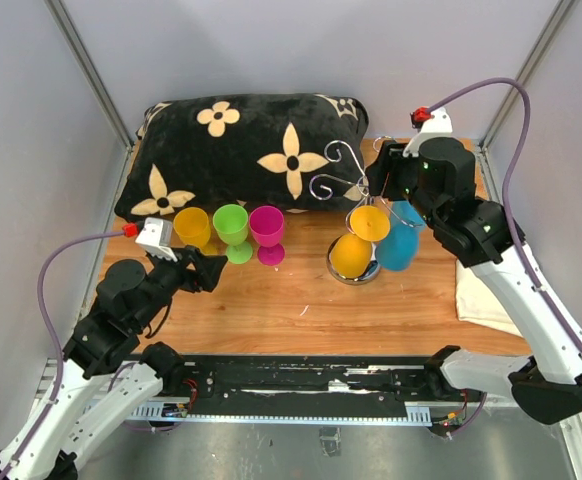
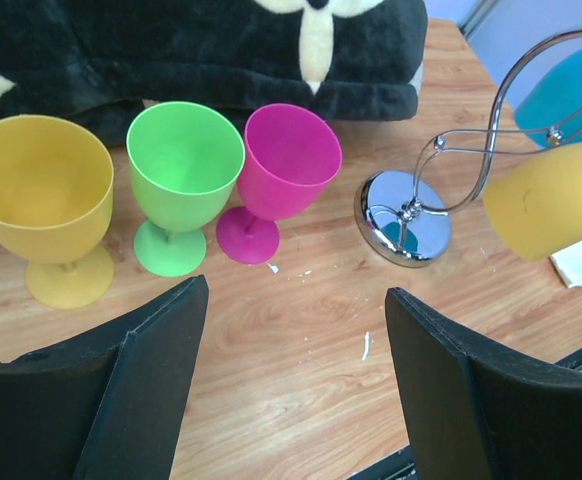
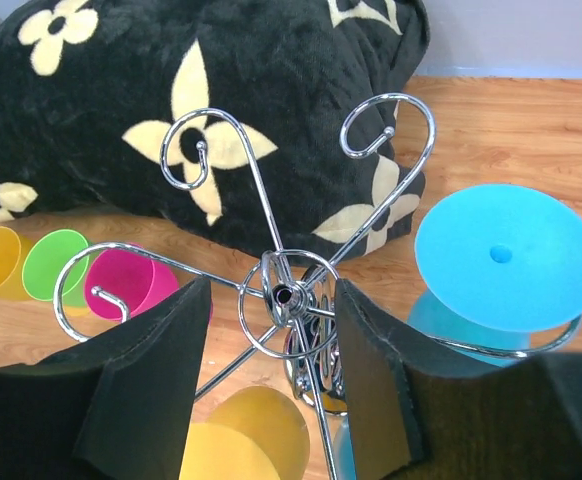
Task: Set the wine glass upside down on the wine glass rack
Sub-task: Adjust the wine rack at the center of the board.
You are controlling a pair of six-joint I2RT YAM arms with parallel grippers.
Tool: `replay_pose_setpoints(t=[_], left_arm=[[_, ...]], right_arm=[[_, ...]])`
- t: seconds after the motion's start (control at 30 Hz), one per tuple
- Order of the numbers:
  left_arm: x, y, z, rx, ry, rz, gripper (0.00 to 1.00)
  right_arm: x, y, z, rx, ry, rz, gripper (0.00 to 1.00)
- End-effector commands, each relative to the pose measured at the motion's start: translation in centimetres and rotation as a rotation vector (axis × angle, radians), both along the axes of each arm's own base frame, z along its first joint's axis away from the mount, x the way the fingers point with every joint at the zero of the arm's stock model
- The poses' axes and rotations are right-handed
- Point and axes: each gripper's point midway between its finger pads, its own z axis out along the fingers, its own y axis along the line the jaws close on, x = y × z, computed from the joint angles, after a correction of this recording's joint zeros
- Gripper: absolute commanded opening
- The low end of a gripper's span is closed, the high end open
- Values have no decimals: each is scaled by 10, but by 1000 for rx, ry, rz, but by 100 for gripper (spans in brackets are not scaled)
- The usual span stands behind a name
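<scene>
Wine glass (image 3: 508,257), the blue one, hangs upside down on the rack (image 1: 343,183). Its foot is caught on a wire arm at the rack's right side in the top view, bowl below. One yellow glass hangs next to it. Right pincer (image 3: 271,300) is above the rack's hub, spread, gripping nothing, clear of the blue foot. Left pincer (image 2: 296,290) is spread and empty, well above the surface (image 2: 301,340). It faces a yellow cup (image 2: 41,195), green cup (image 2: 184,165) and pink cup (image 2: 289,160), upright in a row by the black pillow (image 1: 251,150).
</scene>
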Motion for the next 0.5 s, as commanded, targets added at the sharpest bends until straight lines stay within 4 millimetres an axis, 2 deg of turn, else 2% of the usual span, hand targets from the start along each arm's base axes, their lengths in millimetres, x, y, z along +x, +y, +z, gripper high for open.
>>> replay_pose_setpoints(t=[0.0, 0.1, 0.47], left_arm=[[2, -5, 3, -37, -30, -8, 76], [3, -4, -1, -38, -28, -3, 76], [4, 1, -3, -43, -34, 26, 77]], right_arm=[[9, 5, -1, -21, -21, -10, 51], [14, 8, -5, -48, -19, -5, 45], [24, 13, -21, -96, 3, 3, 33]])
